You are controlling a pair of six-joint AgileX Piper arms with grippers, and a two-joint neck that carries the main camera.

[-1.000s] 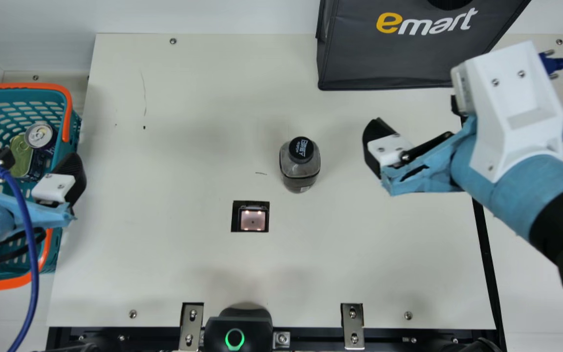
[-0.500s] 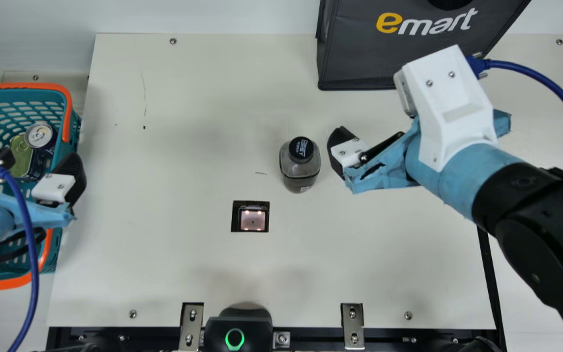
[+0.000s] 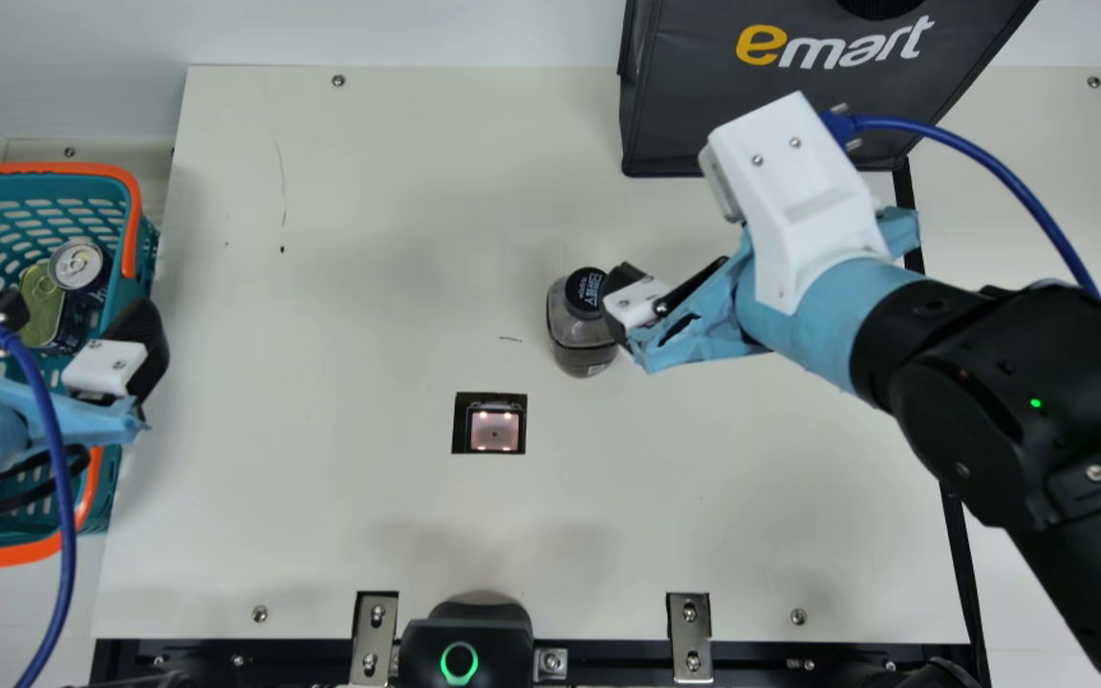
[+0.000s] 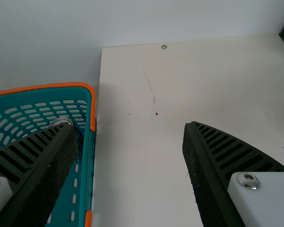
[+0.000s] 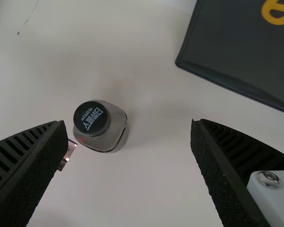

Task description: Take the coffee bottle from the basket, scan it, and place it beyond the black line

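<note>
The right hand (image 3: 644, 304) has its two ribbed fingers spread wide, with nothing pinched. It is still well above the coffee bottle (image 3: 577, 330), on the bottle's right in the main view, where one finger overlaps the edge of the cap (image 3: 585, 288) and the bottle's side; they do not touch. In the right wrist view the bottle lies ahead of the gap, much nearer one fingertip than the other.

The bottle stands upright on the worktop (image 3: 369, 535), long axis vertical, black cap pointing up and base down. Seen from above, its squarish body with rounded corners shows below the cap, toward the robot's side.

Near the bottle, to the robot's side and a little left, is the scanner window (image 3: 494, 430), lit and set in a black cutout. The black line (image 3: 957, 535) runs well to the right, so the bottle is on the scanner's side of it. A dark bag (image 3: 799, 115) stands at the far side.

Well apart, the left hand (image 3: 77, 306) is also spread and pinching nothing, at the teal basket (image 3: 144, 258) with its orange rim. Inside the basket are a silver-topped can (image 3: 77, 264) and a green-topped can (image 3: 40, 304).
</note>
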